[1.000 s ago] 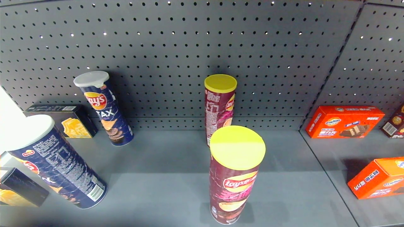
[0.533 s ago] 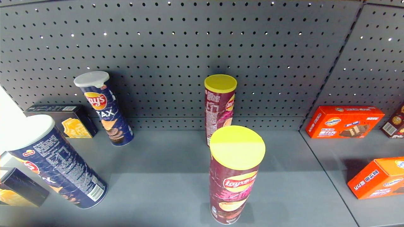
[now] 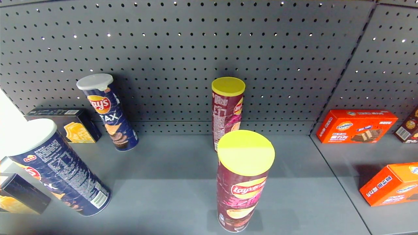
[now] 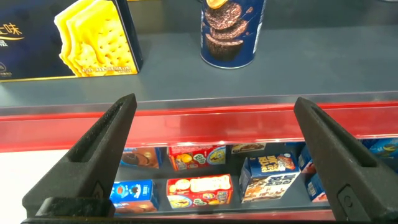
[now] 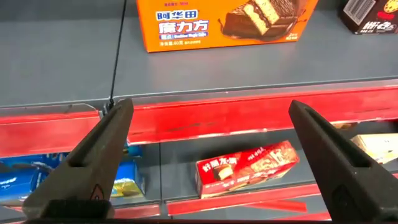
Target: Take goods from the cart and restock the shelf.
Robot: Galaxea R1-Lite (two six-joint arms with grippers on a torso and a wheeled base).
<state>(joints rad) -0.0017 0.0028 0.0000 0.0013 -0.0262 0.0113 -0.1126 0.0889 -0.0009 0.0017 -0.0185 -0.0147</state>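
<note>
The left gripper [image 4: 214, 171] and right gripper [image 5: 211, 171], jaws spread wide and holding nothing, hung before the red front edge strip [image 4: 199, 121] of the grey metal shelf [image 3: 169, 182]. Two maroon chip cans with yellow lids stood on it, one near the front edge [image 3: 243, 186] and one at the back [image 3: 227, 112]. Navy chip cans with white lids [image 3: 109, 114] stood toward the left edge, and orange cardboard boxes [image 3: 356, 125] toward the right. Restocking appeared partly done, with no item in hand. A black box [image 3: 19, 195] at the left edge was cropped. The lower-tier goods [image 4: 199, 190] were boxed snacks.
</note>
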